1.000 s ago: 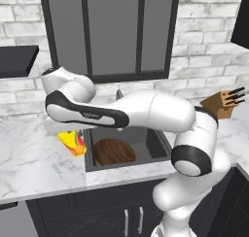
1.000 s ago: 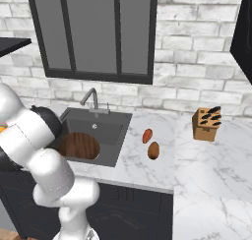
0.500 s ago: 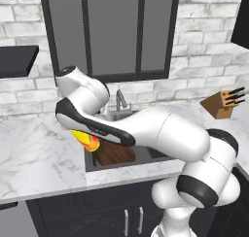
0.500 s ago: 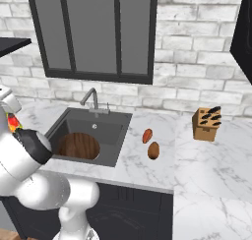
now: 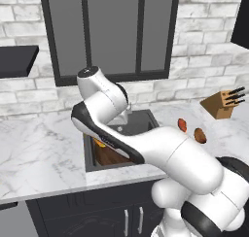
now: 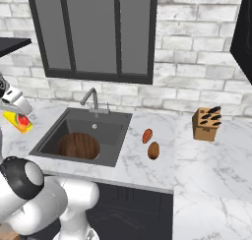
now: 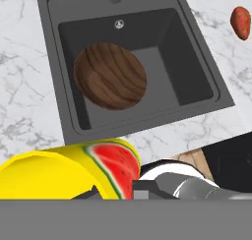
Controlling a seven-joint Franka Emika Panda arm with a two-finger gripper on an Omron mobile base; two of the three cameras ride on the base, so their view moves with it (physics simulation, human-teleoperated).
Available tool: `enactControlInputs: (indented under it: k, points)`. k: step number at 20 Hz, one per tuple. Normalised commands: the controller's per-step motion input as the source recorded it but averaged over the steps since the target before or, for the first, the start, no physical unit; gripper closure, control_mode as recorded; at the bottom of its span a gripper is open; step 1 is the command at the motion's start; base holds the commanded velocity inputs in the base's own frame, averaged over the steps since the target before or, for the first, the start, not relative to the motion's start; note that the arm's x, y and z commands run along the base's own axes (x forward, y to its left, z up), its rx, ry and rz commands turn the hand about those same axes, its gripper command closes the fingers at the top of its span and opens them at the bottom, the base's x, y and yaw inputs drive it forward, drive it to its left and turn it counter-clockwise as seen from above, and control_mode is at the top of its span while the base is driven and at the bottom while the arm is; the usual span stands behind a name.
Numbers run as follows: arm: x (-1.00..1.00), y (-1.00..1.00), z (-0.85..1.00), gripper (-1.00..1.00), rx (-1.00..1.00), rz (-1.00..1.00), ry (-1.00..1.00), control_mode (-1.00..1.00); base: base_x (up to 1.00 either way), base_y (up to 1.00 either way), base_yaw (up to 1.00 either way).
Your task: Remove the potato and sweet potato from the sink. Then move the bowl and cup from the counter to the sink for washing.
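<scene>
Gripper (image 6: 18,117) pinching cup (image 7: 74,171), now swinging from worktop (image 6: 147,165) left of sink (image 7: 206,81) to above its front rim; bowl (image 7: 110,75) lying inside sink; potato (image 6: 153,150) and sweet potato (image 6: 147,135) sitting out on worktop; only cup drop remaining, by my judgement

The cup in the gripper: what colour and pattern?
The cup is yellow with a red watermelon-slice picture, clearest in the hand view.

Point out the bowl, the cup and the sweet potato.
bowl (image 6: 79,145), right base view, middle of its wooden inside, in the sink.
cup (image 7: 64,170), hand view, its yellow side beside the watermelon print.
sweet potato (image 6: 147,135), right base view, middle of the reddish lump on the counter.
</scene>
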Motion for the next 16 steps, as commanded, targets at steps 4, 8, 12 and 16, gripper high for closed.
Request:
enactControlInputs:
  k: [4,8,12,16]
  points:
    - [0.00,-0.43,0.04,1.00,0.08,0.00,-0.02,-1.00,0.00,0.00,0.00]
    - [0.00,-0.42,0.01,1.00,0.08,0.00,-0.01,-1.00,0.00,0.00,0.00]
    - [0.00,-0.40,0.00,1.00,0.06,0.00,0.00,-1.00,0.00,0.00,0.00]
    - [0.00,-0.41,0.00,1.00,0.04,0.00,0.00,-1.00,0.00,0.00,0.00]
